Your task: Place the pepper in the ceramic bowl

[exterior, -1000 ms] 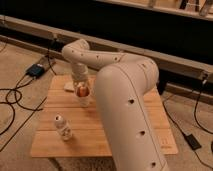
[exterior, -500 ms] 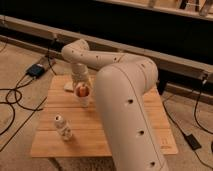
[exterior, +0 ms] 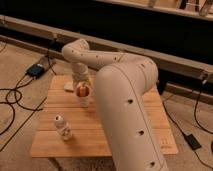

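Observation:
My gripper hangs from the white arm over the back left part of the wooden table, pointing down. The pepper, small, rounded and glossy red-orange, shows between its fingers, and the gripper is partly open, well above the tabletop. The ceramic bowl is hidden or out of view. The arm's big white link fills the middle of the view and covers much of the table's right side.
A small pale bottle-like item stands near the table's front left. A pale flat thing lies just left of the gripper. Black cables and a dark box lie on the floor to the left.
The gripper has barely shifted, staying over the same spot on the table. Nothing else has moved.

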